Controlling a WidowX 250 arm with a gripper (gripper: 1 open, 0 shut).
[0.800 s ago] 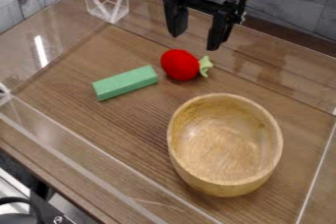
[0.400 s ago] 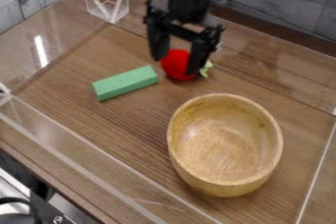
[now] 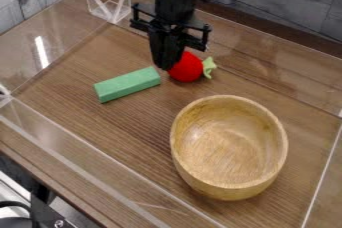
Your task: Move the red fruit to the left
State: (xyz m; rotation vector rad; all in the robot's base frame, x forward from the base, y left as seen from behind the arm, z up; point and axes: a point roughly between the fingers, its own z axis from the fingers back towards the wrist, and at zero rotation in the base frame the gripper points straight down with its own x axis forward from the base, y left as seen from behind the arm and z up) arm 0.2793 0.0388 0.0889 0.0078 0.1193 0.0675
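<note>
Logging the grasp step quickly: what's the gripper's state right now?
Gripper: fingers closed, at the left edge of the red fruit; a grip on it cannot be told.

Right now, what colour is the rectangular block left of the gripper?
Green. The block shows plainly in the camera view, lying on the wooden table.

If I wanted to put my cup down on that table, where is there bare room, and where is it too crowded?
Bare wood lies along the left side of the table, in front of the green block and left of the bowl. There is also room behind the bowl, towards the right edge. It is crowded mid-table, where the gripper is down at the red fruit, close beside the block.
</note>
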